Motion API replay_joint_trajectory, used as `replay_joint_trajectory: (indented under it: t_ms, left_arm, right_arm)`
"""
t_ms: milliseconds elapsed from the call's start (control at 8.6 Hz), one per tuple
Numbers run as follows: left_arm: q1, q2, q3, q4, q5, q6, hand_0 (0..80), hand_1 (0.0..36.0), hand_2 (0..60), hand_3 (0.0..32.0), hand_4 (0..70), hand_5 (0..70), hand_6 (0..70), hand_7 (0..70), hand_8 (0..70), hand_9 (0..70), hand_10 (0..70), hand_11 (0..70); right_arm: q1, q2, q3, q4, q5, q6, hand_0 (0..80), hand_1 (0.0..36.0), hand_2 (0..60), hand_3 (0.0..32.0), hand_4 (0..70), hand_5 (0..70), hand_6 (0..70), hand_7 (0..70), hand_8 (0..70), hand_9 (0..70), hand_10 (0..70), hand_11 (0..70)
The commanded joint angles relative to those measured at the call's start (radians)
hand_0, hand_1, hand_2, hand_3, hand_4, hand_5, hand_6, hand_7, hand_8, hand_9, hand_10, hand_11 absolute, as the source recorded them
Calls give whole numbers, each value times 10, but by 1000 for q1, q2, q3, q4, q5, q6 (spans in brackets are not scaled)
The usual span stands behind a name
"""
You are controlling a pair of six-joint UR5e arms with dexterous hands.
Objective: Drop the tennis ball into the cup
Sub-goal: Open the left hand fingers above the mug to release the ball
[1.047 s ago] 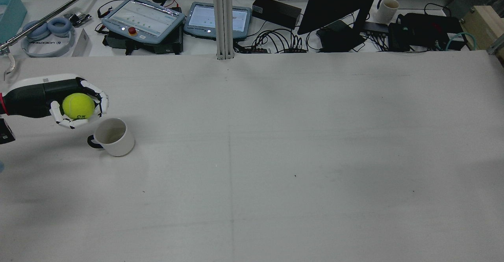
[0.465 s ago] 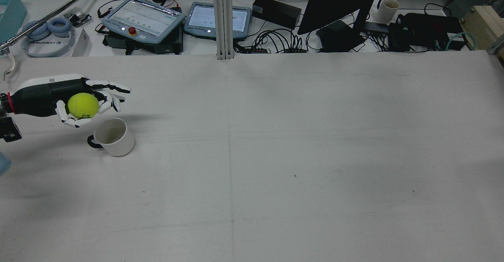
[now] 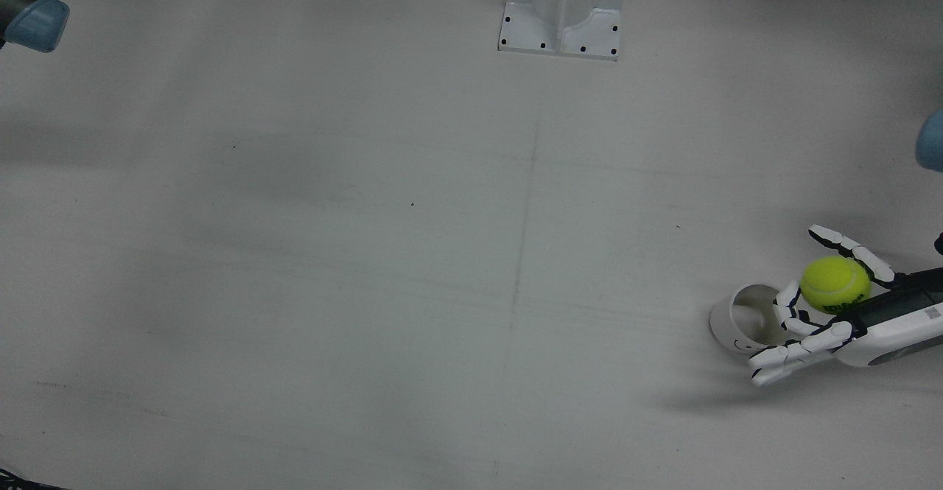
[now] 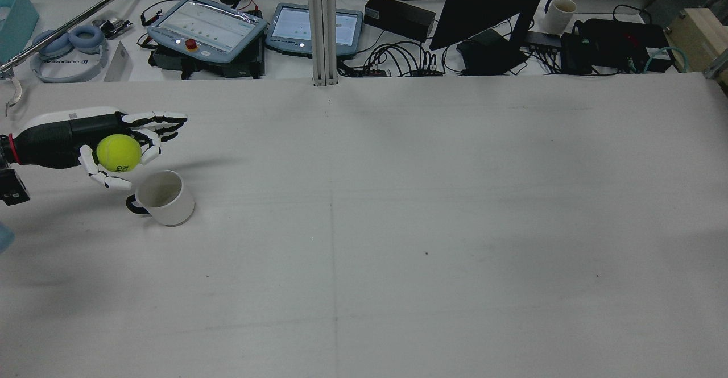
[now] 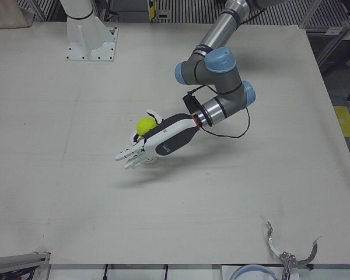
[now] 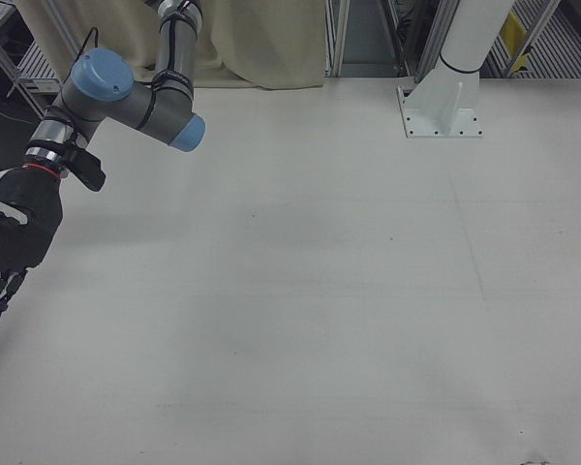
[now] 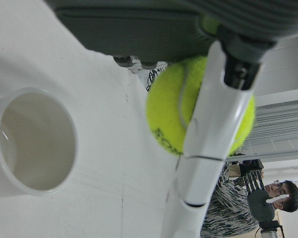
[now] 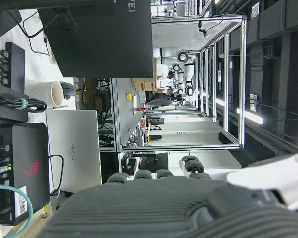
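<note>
The yellow tennis ball rests in my left hand at the table's left side in the rear view. All but one of the long fingers are stretched out flat and the thumb is spread below the ball, so the hold is loose. The white cup with a dark handle stands upright just right of and below the ball. In the front view the ball sits beside the cup, not over its mouth. The left hand view shows the ball against one finger and the empty cup. My right hand hangs with fingers apart, empty.
Beyond the table's far edge are teach pendants, headphones, a monitor, cables and a second cup. A post base stands mid-table at the robot side. The left arm's elbow is raised above the table.
All but one of the left hand's long fingers uncurled from around the ball and stretched out; the thumb spread further. The hand shifted slightly right toward the cup. The ball stays in the hand.
</note>
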Motion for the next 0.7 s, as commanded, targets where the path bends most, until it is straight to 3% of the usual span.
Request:
replay_joint_trajectory:
  t_ms: [0,349,465,581]
  left_arm:
    - [-1,3,2,-1,0,1,614,208,0,0,0,29,3,65,0,0,0,0]
    - [1,1,3,-1,0,2,608,214,0,0,0,29,4,67,0,0,0,0]
    - [-22,-2,0,0,0,-5,638,242,0,0,0,36,4,80,0,2,0,0]
    - [-114,-11,0,26,2,-14,768,279,0,0,0,58,16,101,0,6,0,0]
  right_arm:
    - [0,0,0,0,0,0,0,0,0,0,0,0,0,0,0,0,0,0]
    - [0,0,0,0,0,0,0,0,0,0,0,0,0,0,0,0,0,0]
    - [0,-2,0,0,0,0,0,0,0,0,0,0,0,0,0,0,0,0]
    - [0,0,0,0,0,0,0,0,0,0,0,0,0,0,0,0,0,0]
